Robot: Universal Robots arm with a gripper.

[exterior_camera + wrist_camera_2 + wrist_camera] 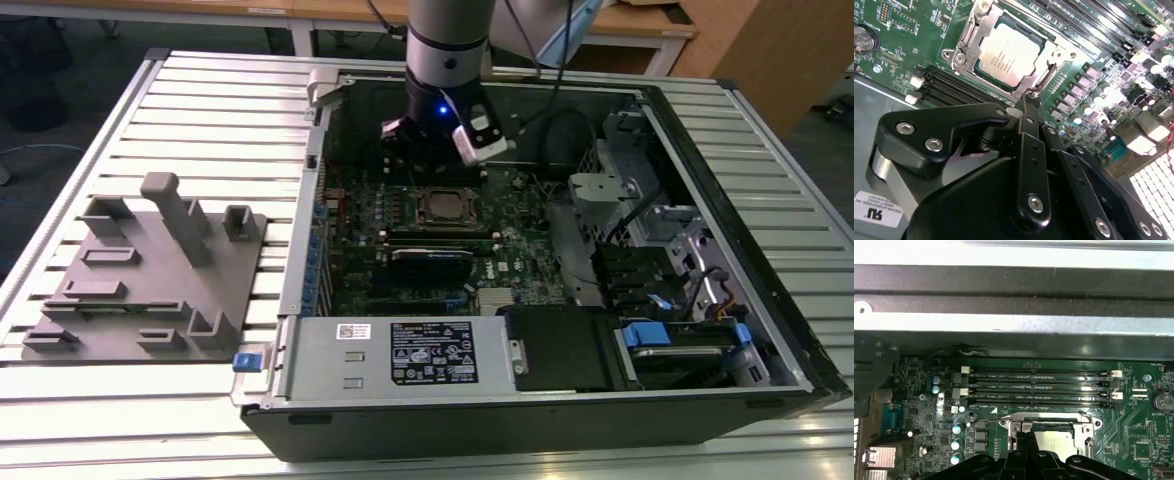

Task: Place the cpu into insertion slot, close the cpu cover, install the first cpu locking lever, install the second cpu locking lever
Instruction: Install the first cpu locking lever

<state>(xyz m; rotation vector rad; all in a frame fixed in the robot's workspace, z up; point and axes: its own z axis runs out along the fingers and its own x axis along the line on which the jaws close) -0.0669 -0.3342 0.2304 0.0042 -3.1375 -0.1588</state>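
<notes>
A table (200, 100) with a top of pale metal slats carries two things: an open computer case (534, 425) lies in the middle, and just beside it, on the exterior view's left, lies a flat grey plate (147, 300) with upright blocks.

cpu (1009, 56): showing dull silver
cover (967, 36): gleaming silver
board (899, 55): showing green
gripper (1030, 100): showing matte black
label (431, 353): showing black and white
</notes>
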